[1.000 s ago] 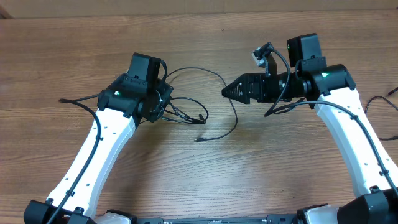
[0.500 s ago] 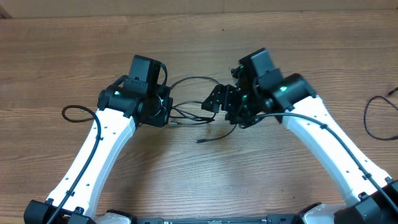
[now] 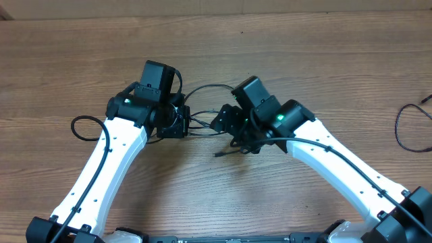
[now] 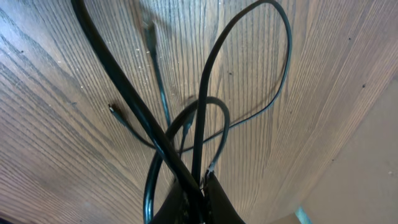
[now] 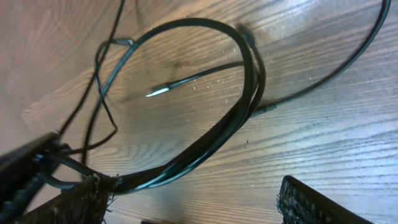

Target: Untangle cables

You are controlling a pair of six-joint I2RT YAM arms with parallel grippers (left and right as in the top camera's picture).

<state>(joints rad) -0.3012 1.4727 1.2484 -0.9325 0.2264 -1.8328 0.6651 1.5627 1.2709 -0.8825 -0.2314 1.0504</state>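
Pinching a bunch of thin black cables (image 4: 132, 99) between its closed fingertips, the left hand (image 3: 181, 123) holds them well above the counter (image 3: 304, 54). From that grip the strands fan outward in smooth, glossy loops. One thicker cord crosses the others diagonally, and a thinner one arcs wide and curves back. Two loose ends with small plugs lie flat on the wood beyond the hand. The right hand (image 3: 224, 121) faces the left one at close range, its jaws standing wide apart. The looped strands run past the tip of one ribbed finger (image 5: 81, 199), and the other finger stands clear of them. A plug end (image 3: 217, 154) lies on the counter just beside this hand. The counter is brown wood with pronounced, streaky grain.
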